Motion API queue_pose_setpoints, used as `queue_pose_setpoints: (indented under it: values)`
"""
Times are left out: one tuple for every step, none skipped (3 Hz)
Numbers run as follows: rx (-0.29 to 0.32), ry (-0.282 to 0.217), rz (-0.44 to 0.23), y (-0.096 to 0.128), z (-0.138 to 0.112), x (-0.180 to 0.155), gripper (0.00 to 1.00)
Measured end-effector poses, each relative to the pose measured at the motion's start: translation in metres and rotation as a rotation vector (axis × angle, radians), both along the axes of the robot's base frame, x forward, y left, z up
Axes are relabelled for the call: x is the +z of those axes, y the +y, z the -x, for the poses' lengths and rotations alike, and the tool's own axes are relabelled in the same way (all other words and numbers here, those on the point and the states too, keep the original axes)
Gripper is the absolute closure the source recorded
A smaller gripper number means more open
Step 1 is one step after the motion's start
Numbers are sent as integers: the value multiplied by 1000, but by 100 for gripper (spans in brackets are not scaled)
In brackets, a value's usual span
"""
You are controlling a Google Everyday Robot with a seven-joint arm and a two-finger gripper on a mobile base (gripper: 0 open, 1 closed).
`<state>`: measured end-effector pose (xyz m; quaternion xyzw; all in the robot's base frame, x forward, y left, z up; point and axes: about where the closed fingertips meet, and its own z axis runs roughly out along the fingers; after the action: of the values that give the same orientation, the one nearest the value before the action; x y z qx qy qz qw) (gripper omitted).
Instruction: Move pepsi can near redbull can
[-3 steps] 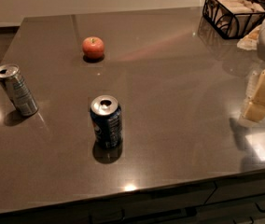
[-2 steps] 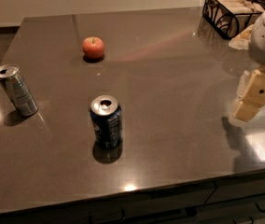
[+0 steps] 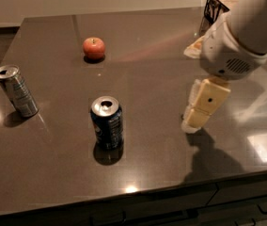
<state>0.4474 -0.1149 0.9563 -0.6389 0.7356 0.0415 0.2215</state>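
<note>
The pepsi can [image 3: 107,122], dark blue with a silver top, stands upright near the front middle of the dark table [image 3: 152,79]. The redbull can [image 3: 16,90], slim and silver-grey, stands at the left side of the table, well apart from the pepsi can. My gripper [image 3: 197,114] hangs from the white arm above the table at the right, about a can's height to the right of the pepsi can and not touching it. It holds nothing.
A red apple [image 3: 94,48] sits at the back middle of the table. A dark wire basket [image 3: 218,6] stands at the back right corner, behind my arm. The table's front edge runs just below the pepsi can.
My arm and gripper have moved left from the right edge of the view toward the pepsi can. The cans and the apple have not moved.
</note>
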Motion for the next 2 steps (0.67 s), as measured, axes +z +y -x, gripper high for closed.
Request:
queue_pose_setpoints:
  values:
    - [54, 39, -42, 41, -1, -18, 0]
    - [99, 73, -89, 77, 7, -30, 0]
